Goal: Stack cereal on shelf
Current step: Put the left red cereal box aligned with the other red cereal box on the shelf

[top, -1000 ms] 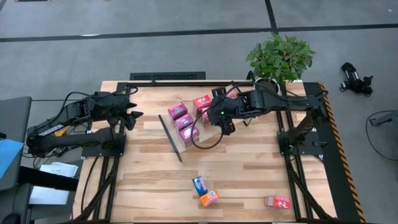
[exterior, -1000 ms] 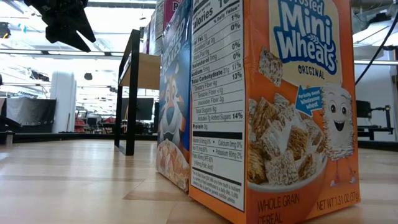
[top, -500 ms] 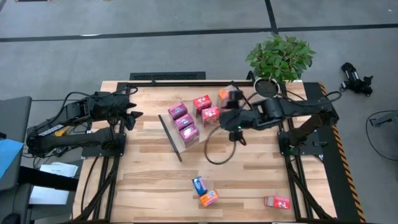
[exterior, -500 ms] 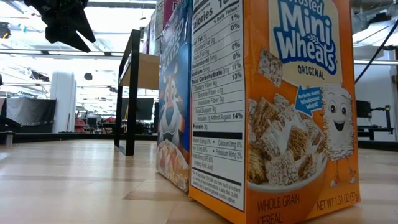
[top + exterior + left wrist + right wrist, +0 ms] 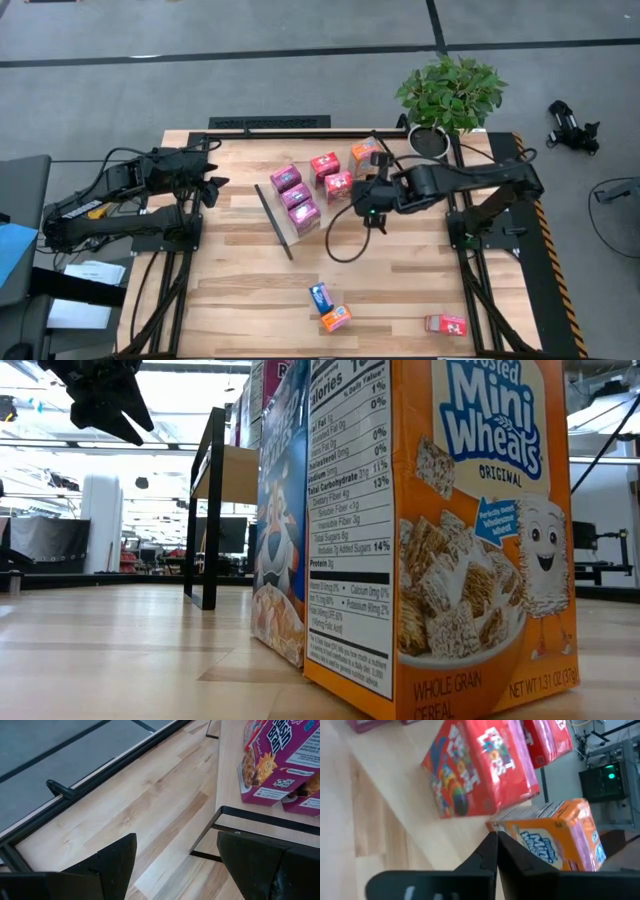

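Slatted wooden tabletop (grey floor around), right claw empty, pinched together.

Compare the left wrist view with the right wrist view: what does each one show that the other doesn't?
Only the left wrist view shows the shelf's black end bracket, a magenta box on the board, and the open left pincer. Only the right wrist view shows a red box lying beside an orange box, with the right pincer shut on nothing, its tips near the orange box. Both share the light-wood shelf with cereal resting on it.
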`<act>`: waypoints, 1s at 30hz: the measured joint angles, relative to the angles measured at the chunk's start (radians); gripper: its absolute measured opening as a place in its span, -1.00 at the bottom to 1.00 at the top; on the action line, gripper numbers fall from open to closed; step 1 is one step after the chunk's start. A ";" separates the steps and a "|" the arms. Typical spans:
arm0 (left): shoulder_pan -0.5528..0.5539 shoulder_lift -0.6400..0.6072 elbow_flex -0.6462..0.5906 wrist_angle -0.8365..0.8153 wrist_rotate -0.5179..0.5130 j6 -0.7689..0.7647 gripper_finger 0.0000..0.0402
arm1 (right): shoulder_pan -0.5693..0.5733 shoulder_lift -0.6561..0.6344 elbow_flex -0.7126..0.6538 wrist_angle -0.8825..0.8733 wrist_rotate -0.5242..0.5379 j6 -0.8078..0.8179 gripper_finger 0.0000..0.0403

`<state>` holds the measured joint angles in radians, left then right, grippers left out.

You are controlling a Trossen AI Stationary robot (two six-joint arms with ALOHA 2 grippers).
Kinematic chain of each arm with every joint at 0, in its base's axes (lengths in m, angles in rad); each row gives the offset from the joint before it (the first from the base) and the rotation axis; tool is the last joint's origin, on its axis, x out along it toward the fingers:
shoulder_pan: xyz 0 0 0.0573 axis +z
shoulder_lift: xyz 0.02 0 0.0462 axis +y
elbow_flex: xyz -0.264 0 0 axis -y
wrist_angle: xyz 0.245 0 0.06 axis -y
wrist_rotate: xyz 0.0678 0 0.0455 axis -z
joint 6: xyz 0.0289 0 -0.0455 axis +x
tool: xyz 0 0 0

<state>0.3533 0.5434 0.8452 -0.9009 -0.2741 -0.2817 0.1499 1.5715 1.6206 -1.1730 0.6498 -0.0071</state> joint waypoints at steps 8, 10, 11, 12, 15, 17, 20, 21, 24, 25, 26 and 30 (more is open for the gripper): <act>0.000 0.000 0.000 0.000 0.000 -0.001 0.34 | -0.055 -0.001 -0.040 0.118 -0.062 -0.055 -0.94; 0.000 0.000 0.000 0.000 0.000 -0.002 0.34 | -0.067 -0.001 -0.040 0.128 -0.077 -0.066 -0.96; 0.000 0.000 0.000 0.000 0.000 -0.003 0.34 | -0.073 -0.001 -0.040 0.136 -0.080 -0.070 -0.97; 0.000 0.000 0.000 0.000 0.000 -0.003 0.34 | -0.078 -0.001 -0.040 0.147 -0.080 -0.073 -0.96; 0.000 0.000 0.000 0.000 0.000 -0.003 0.34 | -0.097 -0.001 -0.040 0.165 -0.082 -0.081 -0.89; 0.000 0.000 0.000 0.000 0.000 -0.003 0.34 | -0.108 0.000 -0.040 0.167 -0.089 -0.083 -0.84; 0.000 0.000 0.000 0.000 0.001 -0.003 0.34 | -0.122 0.007 -0.039 0.167 -0.107 -0.083 -0.82; 0.000 0.000 0.000 0.000 0.001 -0.003 0.34 | -0.125 0.007 -0.039 0.169 -0.110 -0.084 -0.83; 0.000 0.000 0.000 0.000 0.001 -0.003 0.34 | -0.128 0.006 -0.039 0.190 -0.139 -0.092 -0.89; 0.000 0.000 0.000 0.000 0.001 -0.003 0.34 | -0.128 0.006 -0.039 0.196 -0.151 -0.096 -0.91; 0.000 0.000 0.000 0.000 0.001 -0.003 0.34 | -0.128 0.006 -0.039 0.201 -0.156 -0.100 -0.93; 0.000 0.000 0.000 0.000 0.001 -0.003 0.34 | -0.124 0.006 -0.039 0.201 -0.155 -0.107 -0.94</act>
<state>0.3531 0.5434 0.8452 -0.9009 -0.2733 -0.2844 0.0255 1.5772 1.5818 -0.9716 0.4948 -0.1137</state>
